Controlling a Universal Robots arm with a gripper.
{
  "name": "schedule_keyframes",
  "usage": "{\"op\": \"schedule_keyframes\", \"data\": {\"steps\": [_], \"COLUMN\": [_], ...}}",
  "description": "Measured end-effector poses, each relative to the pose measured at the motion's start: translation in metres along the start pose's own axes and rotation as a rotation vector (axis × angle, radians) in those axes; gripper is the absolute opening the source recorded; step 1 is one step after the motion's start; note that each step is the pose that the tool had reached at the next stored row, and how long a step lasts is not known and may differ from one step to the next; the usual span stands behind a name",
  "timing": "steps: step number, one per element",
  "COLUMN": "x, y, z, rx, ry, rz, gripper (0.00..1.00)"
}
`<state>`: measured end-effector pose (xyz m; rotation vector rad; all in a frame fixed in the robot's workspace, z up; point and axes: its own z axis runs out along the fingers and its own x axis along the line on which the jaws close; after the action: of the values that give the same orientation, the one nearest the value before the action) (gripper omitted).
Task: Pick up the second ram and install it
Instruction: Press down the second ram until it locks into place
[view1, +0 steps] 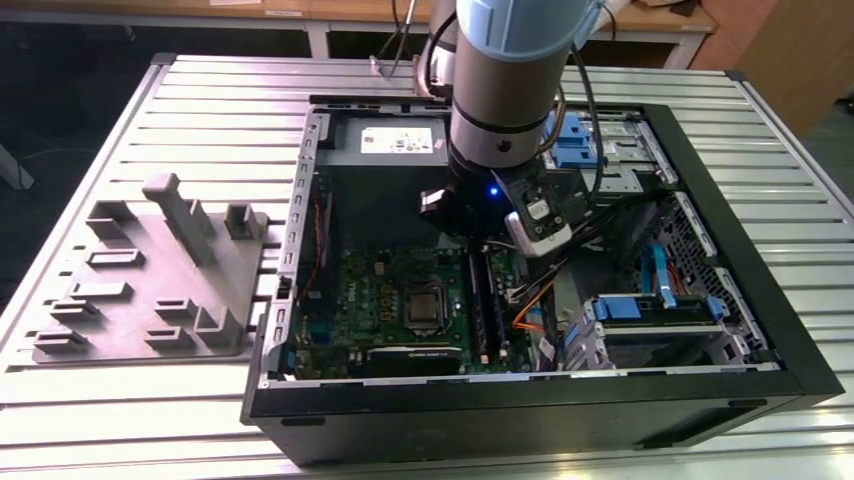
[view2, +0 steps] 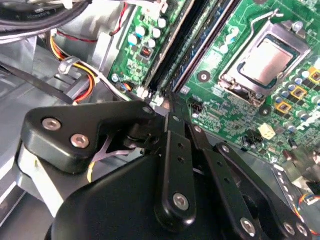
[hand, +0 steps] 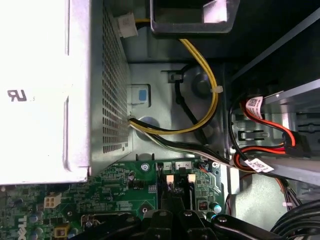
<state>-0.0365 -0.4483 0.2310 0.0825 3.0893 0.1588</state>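
Observation:
In the exterior view my gripper reaches down into the open computer case, over the far end of the memory slots on the green motherboard. A long dark stick, the second ram, stands on edge in a slot and runs from under the gripper toward the case front. In the second wrist view the gripper is shut, with nothing between its fingers, and its tips sit just above the white slot latch at the end of the dark slots. In the first wrist view the gripper hangs beside two white latches.
The silver processor socket lies beside the slots. The grey power supply stands past the slot ends, with yellow cables alongside. Orange cables and blue drive bays fill the case's right. A grey fixture tray sits outside.

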Motion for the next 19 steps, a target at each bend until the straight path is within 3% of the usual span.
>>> {"op": "schedule_keyframes", "data": {"steps": [6,19], "x": [-0.0002,-0.002], "y": [-0.0039,-0.035], "z": [-0.0007,-0.0038], "rx": [0.0004,0.0004], "ry": [0.0001,0.0001], "rz": [0.0,0.0], "gripper": [0.07,0.07]}}
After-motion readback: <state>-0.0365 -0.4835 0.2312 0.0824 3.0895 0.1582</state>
